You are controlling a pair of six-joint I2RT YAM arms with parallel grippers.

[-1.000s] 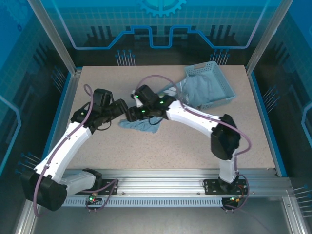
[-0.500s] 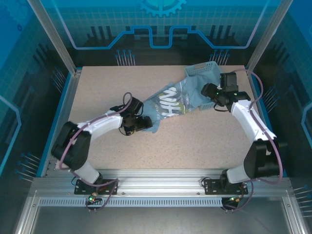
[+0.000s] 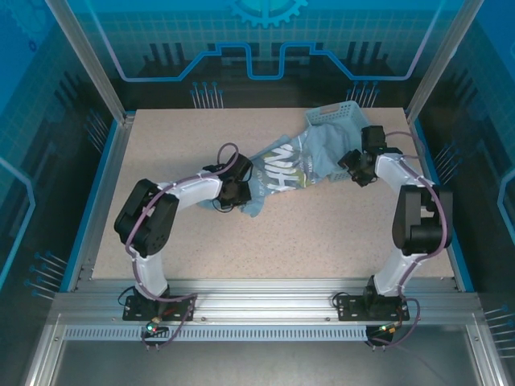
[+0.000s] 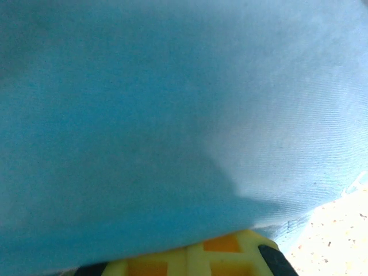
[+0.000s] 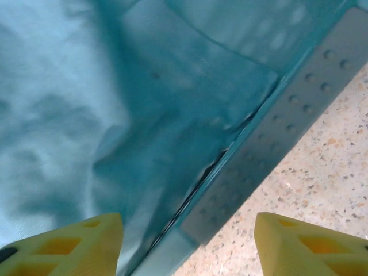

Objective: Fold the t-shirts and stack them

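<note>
Top external: the left fingers [image 3: 239,193] sit at the near-left end of the t-shirt [image 3: 282,171], clenched on the cloth there, with the left arm bent back on itself. The t-shirt lies stretched diagonally on the tabletop [image 3: 322,233], white lettering up, its far-right end running into the basket [image 3: 338,112] at back right. The right fingers [image 3: 354,165] are just at the basket's near edge. Left wrist: blue cloth is draped right over both closed yellow fingers, with a bit of tabletop at lower right. Right wrist: both yellow fingers are spread apart, released, gripping nothing. T-shirt cloth is on the left, the basket rim runs between them, and bare tabletop is on the right.
</note>
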